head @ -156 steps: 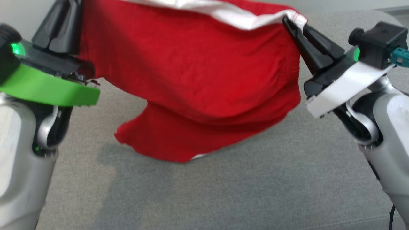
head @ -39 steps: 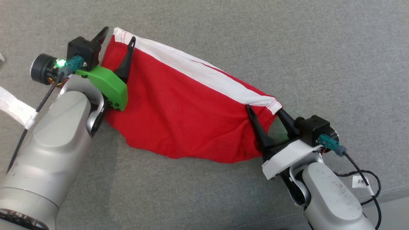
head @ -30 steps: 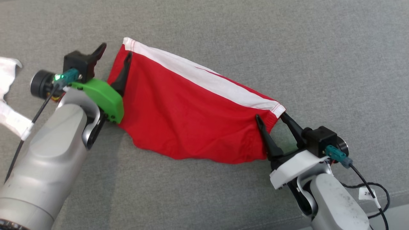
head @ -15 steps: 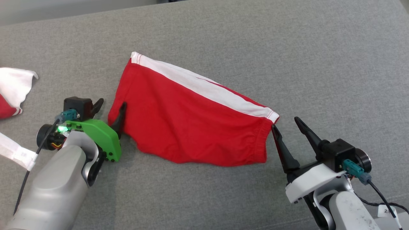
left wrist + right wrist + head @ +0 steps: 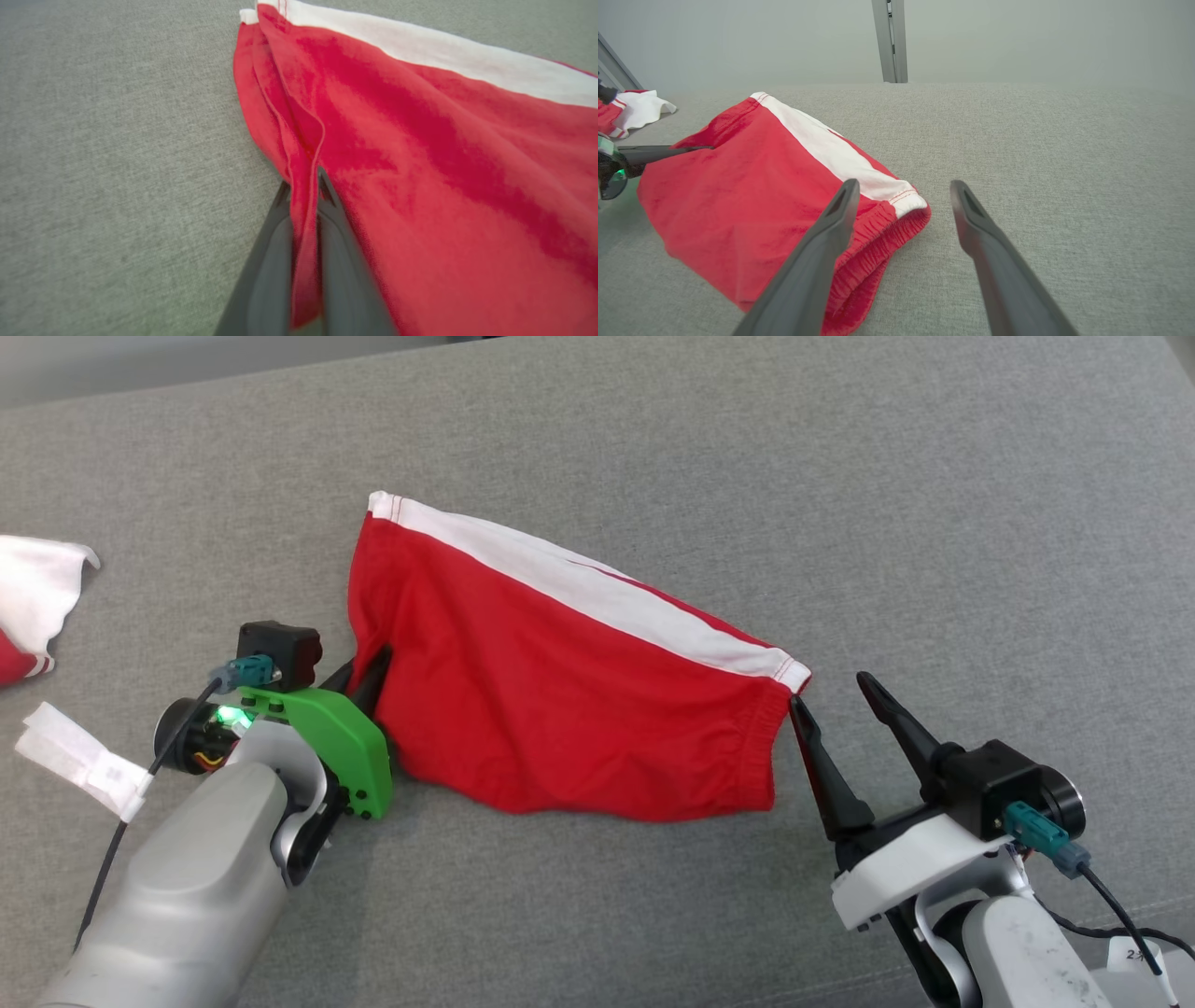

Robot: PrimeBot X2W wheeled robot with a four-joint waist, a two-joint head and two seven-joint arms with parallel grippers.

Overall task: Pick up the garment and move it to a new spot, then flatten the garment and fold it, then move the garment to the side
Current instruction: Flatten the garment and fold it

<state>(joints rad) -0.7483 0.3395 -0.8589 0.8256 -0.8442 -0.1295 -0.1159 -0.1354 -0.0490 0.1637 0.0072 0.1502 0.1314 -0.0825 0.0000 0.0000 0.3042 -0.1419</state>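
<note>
1. The garment (image 5: 560, 700), red with a white stripe along its far edge, lay spread on the grey couch (image 5: 840, 504), roughly in the middle of the head view and running at a slant from upper left down to lower right.
2. Its gathered elastic end pointed toward the robot's right, and its bottom edge was uneven.
3. The left claw (image 5: 366, 670) was at the garment's left edge, low against the couch.
4. In the left wrist view that claw (image 5: 303, 186) was clamped on a raised fold of red cloth, which ran down between its two fingers.
5. The right claw (image 5: 829, 691) stood wide open and held nothing.
6. One of its fingers sat just beside the elastic end, near the white corner; whether it touched the cloth could not be told. The other finger was clear of the garment, over bare couch.
7. In the right wrist view the garment's white corner (image 5: 906, 198) lay just beyond the tips of the spread fingers.
8. A second red and white cloth (image 5: 37, 588) lay at the far left edge, well apart from the garment.
9. A white tag (image 5: 84, 765) hung on the cable by the left arm.
</note>
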